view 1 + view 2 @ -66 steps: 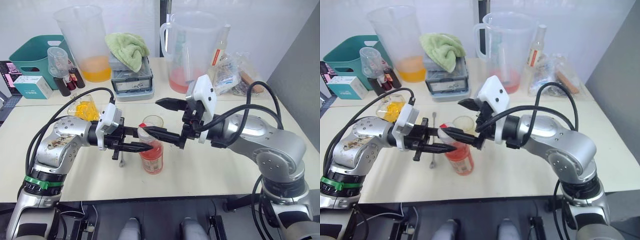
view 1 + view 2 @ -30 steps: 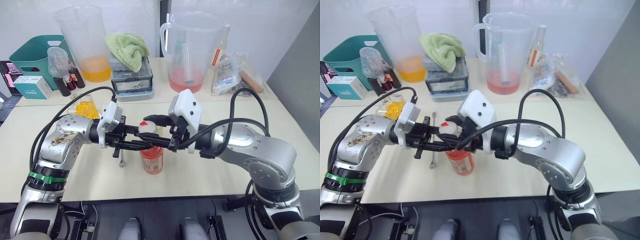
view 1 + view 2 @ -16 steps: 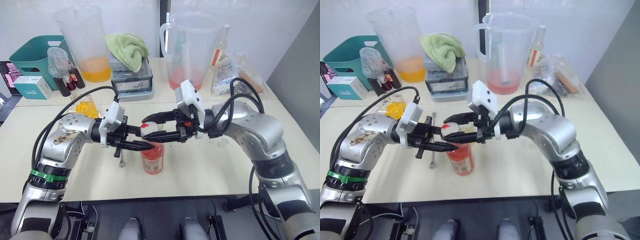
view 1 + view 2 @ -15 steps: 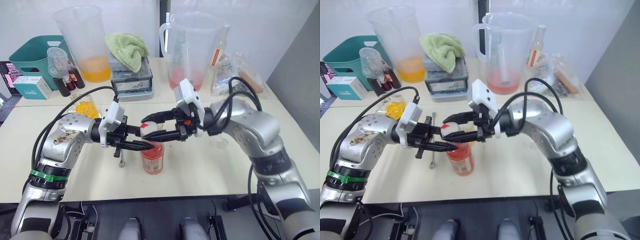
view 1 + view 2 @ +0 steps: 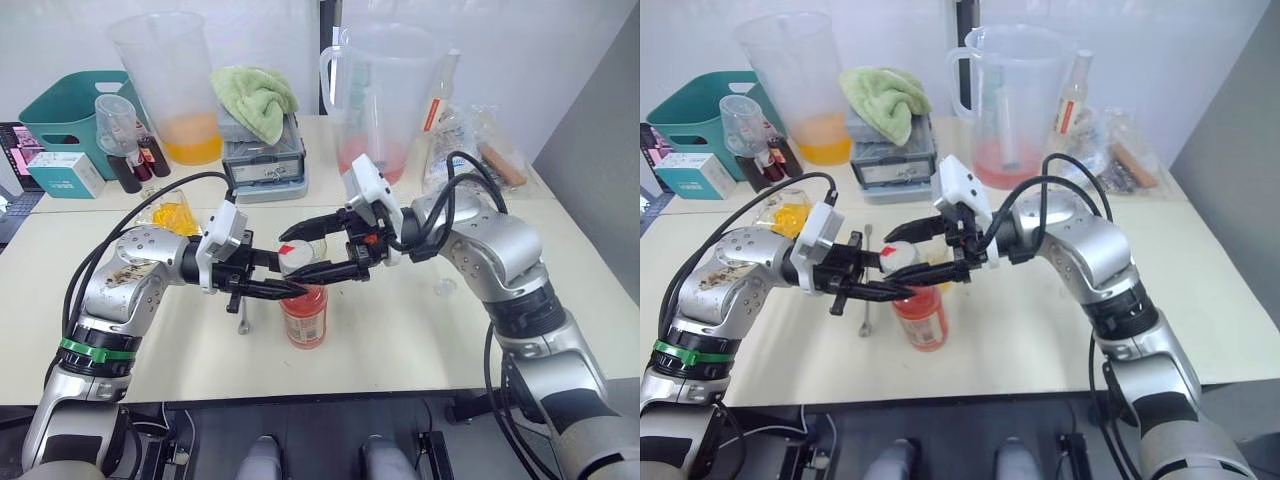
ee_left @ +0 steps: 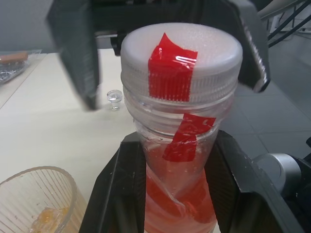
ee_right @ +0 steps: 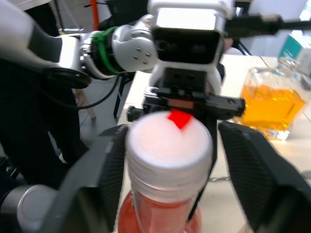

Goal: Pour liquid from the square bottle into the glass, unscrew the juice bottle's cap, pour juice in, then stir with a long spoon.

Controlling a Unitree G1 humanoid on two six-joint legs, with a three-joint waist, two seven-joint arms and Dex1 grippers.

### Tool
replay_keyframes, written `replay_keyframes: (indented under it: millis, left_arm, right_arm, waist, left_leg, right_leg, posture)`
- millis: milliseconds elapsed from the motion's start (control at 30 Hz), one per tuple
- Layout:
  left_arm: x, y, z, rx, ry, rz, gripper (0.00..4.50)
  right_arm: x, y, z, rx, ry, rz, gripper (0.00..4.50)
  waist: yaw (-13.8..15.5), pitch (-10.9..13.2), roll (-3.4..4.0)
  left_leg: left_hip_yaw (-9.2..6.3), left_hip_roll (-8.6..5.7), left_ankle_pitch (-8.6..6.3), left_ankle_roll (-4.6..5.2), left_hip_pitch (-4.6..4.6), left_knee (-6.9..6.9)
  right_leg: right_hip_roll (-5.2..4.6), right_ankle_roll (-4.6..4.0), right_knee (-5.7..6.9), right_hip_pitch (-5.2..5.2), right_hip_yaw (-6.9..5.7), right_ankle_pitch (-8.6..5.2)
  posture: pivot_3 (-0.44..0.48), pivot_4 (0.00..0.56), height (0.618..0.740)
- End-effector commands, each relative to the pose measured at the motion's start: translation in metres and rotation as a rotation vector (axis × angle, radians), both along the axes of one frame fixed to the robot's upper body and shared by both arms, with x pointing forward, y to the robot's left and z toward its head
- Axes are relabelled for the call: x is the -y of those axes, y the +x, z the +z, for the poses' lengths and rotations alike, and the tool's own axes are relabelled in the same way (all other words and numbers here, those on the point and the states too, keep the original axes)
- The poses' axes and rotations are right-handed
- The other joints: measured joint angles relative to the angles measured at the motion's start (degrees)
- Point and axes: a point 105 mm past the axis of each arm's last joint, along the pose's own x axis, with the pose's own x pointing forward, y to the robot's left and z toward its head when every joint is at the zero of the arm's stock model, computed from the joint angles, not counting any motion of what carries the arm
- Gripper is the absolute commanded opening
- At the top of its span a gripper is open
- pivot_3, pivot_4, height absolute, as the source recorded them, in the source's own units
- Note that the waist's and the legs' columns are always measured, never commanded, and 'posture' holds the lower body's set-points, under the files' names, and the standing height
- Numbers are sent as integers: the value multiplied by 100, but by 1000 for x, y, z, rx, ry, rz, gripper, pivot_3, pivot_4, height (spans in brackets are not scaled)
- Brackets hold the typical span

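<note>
Cream table [image 5: 420,340] carries everything you see, with two big pitchers [image 5: 378,95] at its far side. Your left gripper [image 5: 278,277] comes in from the left and is clamped on the neck of the juice bottle [image 5: 303,315], which stands upright near the middle of the table. In the left wrist view its two black fingers [image 6: 114,191] press on both sides of the bottle just below the cap. Your right gripper [image 5: 312,248] comes from the right at the height of the cap [image 5: 295,257]. Its fingers are spread apart, one on each side of the cap. In the right wrist view the cap [image 7: 169,144] sits between the two pads [image 7: 109,167]; one pad seems to touch it, the other stands clear. The cap is on the bottle. The glass [image 6: 36,199] stands just behind the bottle. The spoon [image 5: 866,285] lies flat on the table, under your left gripper.
</note>
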Motion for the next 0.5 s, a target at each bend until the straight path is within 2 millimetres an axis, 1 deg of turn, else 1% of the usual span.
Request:
replay_keyframes:
  millis: [33,167,267,300,367,467,500]
  left_arm:
    - [-1,-2,-6,-26,33,-11,1332]
    - [-1,-2,-7,-28,36,-11,1332]
    - [-2,-3,-6,-28,36,-10,1332]
    - [-2,-2,-6,-27,37,-9,1332]
    - [-3,-2,-7,-27,37,-6,1332]
    - [-3,-1,-6,-25,35,-3,1332]
    - [-2,-1,-6,-24,33,-1,1332]
  right_arm:
    - [1,-8,20,55,60,-4,4461]
    - [3,-15,31,78,110,-44,4461]
    - [6,-19,32,83,115,-75,4461]
    - [7,-23,32,84,121,-97,4461]
    - [8,-29,31,86,130,-146,4461]
    - [7,-36,22,90,126,-245,4461]
    - [6,-35,18,97,122,-301,4461]
  waist:
    - [-1,0,0]
    - [2,0,0]
    - [0,0,0]
    - [2,0,0]
    - [9,0,0]
    - [4,0,0]
    - [4,0,0]
  left_leg:
    - [0,0,0,0,0,0]
    - [0,0,0,0,0,0]
    - [0,0,0,0,-1,0]
    - [0,1,0,0,0,-1]
    - [0,0,0,0,-1,-2]
    - [0,0,0,0,-3,0]
    - [-1,0,0,0,-3,-2]
  right_leg:
    - [0,0,0,0,0,0]
    - [0,0,0,0,0,0]
    - [0,0,-1,0,0,0]
    - [0,0,0,0,0,0]
    - [0,0,0,0,0,0]
    - [0,0,-1,0,1,0]
    - [0,0,0,-1,0,0]
  posture:
    - [0,150,740]
    - [0,150,740]
    - [0,150,740]
    - [0,150,740]
    - [0,150,740]
    - [0,150,740]
    - [0,150,740]
